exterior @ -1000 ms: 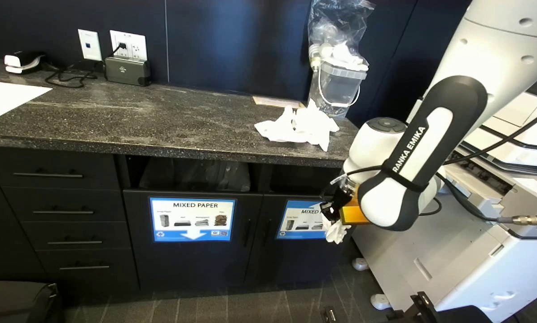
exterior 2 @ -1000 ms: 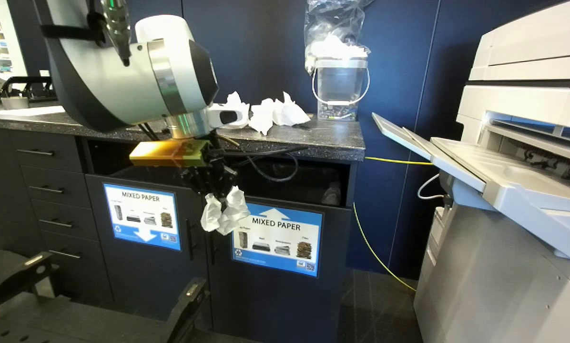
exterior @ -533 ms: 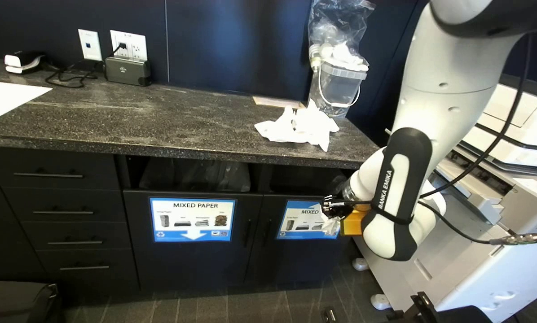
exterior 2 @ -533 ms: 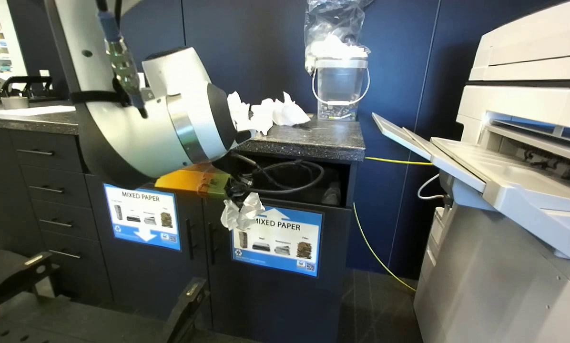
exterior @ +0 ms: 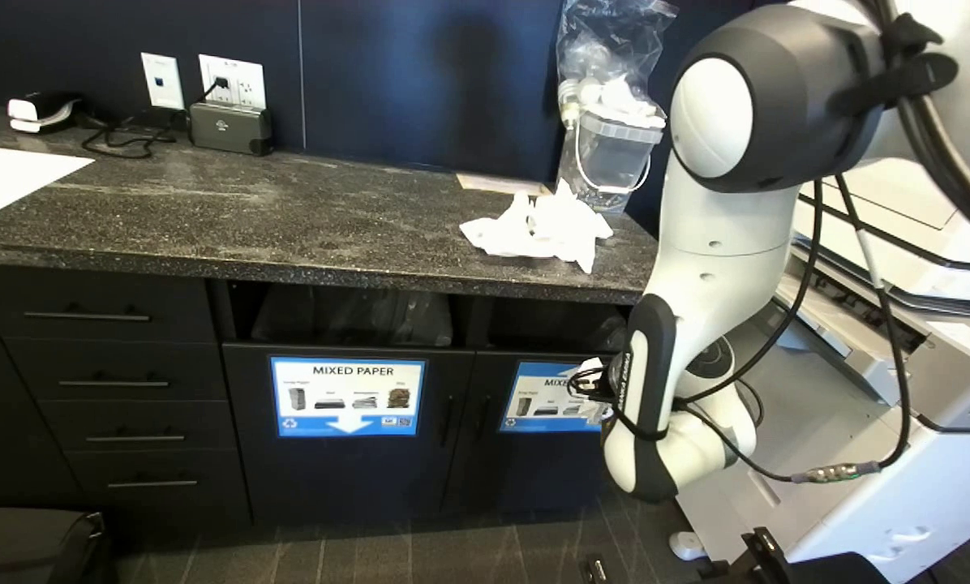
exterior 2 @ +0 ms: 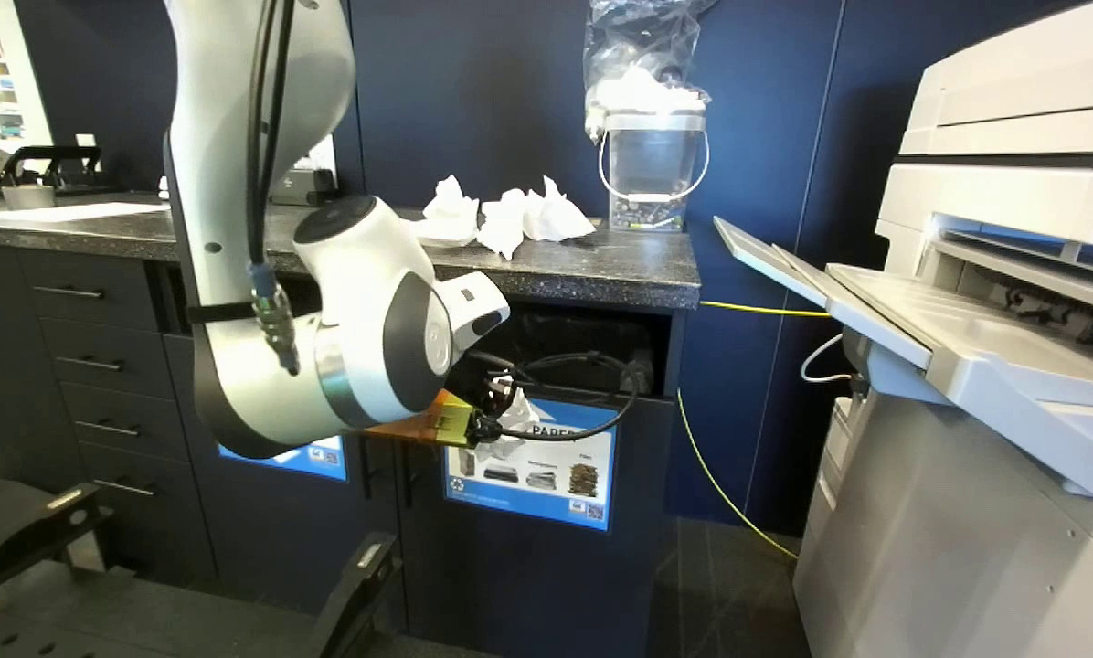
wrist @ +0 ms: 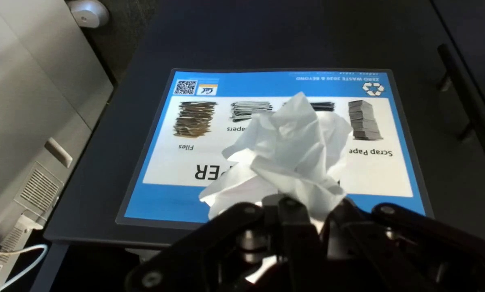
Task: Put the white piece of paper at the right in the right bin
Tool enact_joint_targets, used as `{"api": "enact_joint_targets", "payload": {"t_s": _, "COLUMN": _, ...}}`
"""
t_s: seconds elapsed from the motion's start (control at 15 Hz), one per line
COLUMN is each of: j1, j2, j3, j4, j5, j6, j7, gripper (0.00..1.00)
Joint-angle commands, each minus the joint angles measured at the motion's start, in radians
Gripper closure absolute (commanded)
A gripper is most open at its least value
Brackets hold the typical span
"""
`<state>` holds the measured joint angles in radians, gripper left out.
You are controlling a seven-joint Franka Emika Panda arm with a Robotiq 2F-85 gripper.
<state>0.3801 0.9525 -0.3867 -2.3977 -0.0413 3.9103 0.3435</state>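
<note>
The white piece of paper [wrist: 295,146] is a crumpled wad held between the fingertips of my gripper [wrist: 303,209]. In the wrist view the fingers are closed on its near edge and the wad sticks out beyond them. The right bin [exterior 2: 546,580] has a blue-bordered sign on its dark door and a dark open slot above. In both exterior views the gripper [exterior: 589,384] [exterior 2: 501,397] and paper [exterior 2: 517,416] are in front of the upper part of that sign, below the slot [exterior: 534,324]. The arm hides part of the gripper.
The left bin's sign [exterior: 347,397] is beside it. The counter edge [exterior 2: 620,291] overhangs the slots. A larger crumpled paper heap [exterior: 542,227] and a clear bucket [exterior 2: 652,164] sit on the counter. A printer [exterior 2: 949,512] stands to the right. The arm's cable [exterior 2: 601,425] loops near the gripper.
The wrist has lowered and tilted, so the gripper turns from pointing down to pointing toward the cabinet front. The held paper has shifted across the right bin's sign. The paper heap has not moved.
</note>
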Motion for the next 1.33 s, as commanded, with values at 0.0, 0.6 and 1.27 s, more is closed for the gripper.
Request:
{"api": "enact_joint_targets", "payload": {"t_s": 0.0, "j1": -0.168, "j2": 0.101, "j3": 0.143, "j4": 0.122, "j5": 0.120, "j6": 0.168, "j7": -0.221, "gripper": 0.98}}
{"api": "enact_joint_targets", "payload": {"t_s": 0.6, "j1": -0.320, "j2": 0.214, "j3": 0.216, "j4": 0.311, "j5": 0.082, "j6": 0.379, "j7": -0.439, "gripper": 0.98}}
{"api": "enact_joint_targets", "payload": {"t_s": 1.27, "j1": -0.395, "j2": 0.250, "j3": 0.220, "j4": 0.507, "j5": -0.056, "j6": 0.316, "j7": -0.484, "gripper": 0.98}}
